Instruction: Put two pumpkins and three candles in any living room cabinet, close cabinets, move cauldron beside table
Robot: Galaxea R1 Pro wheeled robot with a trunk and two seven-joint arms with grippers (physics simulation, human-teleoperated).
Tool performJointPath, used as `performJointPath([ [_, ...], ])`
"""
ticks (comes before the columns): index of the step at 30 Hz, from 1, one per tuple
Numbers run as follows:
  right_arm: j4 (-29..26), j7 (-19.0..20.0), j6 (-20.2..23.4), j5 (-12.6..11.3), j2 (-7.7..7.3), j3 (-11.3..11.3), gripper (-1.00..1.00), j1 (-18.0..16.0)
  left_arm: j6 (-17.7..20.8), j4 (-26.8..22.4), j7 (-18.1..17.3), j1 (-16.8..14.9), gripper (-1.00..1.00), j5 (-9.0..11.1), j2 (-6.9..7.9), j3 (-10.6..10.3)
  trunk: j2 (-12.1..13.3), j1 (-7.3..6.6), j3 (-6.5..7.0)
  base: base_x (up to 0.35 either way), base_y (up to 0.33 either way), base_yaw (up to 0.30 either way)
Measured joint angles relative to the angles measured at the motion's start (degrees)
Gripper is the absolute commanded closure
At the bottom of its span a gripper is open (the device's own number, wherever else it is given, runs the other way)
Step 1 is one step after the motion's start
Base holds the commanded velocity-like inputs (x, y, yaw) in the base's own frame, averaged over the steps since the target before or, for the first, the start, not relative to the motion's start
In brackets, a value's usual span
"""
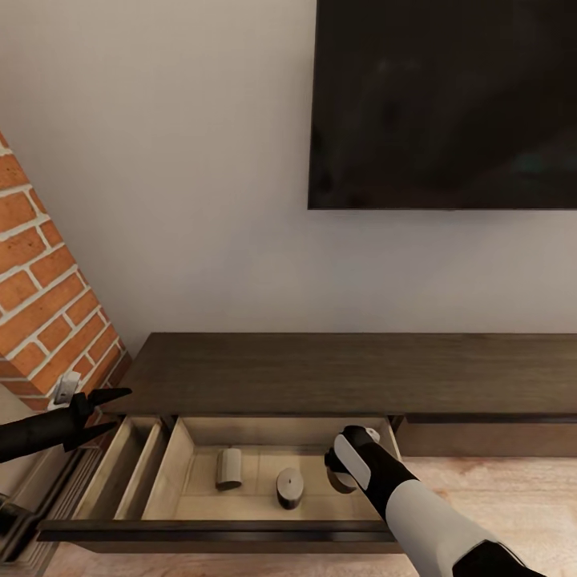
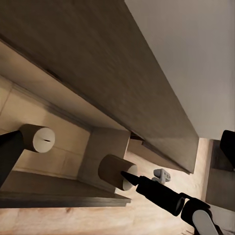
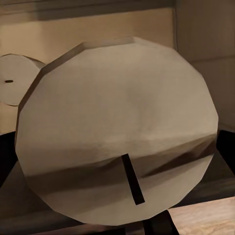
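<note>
reaching down into the open drawer (image 1: 240, 525) of the cabinet (image 1: 353, 373), the right gripper (image 1: 340, 469) sits at the drawer's 3 o'clock end, its fingers hidden behind the wrist in the head view. the right wrist view has a candle (image 3: 117, 132) end-on and very close, wick facing the camera, with dark finger edges at either side of it; whether the fingers actually grip it i cannot tell. a sliver of that candle (image 1: 343, 482) peeks out under the wrist in the head view.

two more candles lie on the pale drawer floor: one on its side (image 1: 229, 468) toward 9 o'clock of the middle, one upright (image 1: 290, 486) at the centre, near each other but apart. the second candle (image 3: 12, 81) shows beyond the big one in the right wrist view.

the left gripper (image 1: 108, 410) hangs at 9 o'clock, outside the drawer near the brick wall (image 1: 48, 312), fingers spread wide and holding nothing. a dark tv screen (image 1: 445, 104) hangs on the wall at 1 o'clock above the cabinet.
</note>
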Motion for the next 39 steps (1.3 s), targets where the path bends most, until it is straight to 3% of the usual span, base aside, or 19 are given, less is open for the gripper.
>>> performJointPath([
  [7,-0.01,0.03,-0.04,-0.03,0.06,0.00,1.00,0.00,0.00,0.00,-0.07,0.00,-1.00,0.03,0.07,0.07,0.00,0.00,0.00,0.000,0.000,0.000],
  [34,0.08,0.05,-2.03,-0.06,0.31,0.03,1.00,0.09,0.00,0.00,-0.09,0.03,-1.00,0.06,0.09,0.04,-10.81,5.92,-4.84,0.000,0.000,0.000],
  [39,0.08,0.04,-2.03,-0.05,0.31,0.08,1.00,0.09,0.00,0.00,-0.09,0.01,-1.00,0.06,0.09,0.04,-11.22,6.14,-5.02,0.000,0.000,0.000],
])
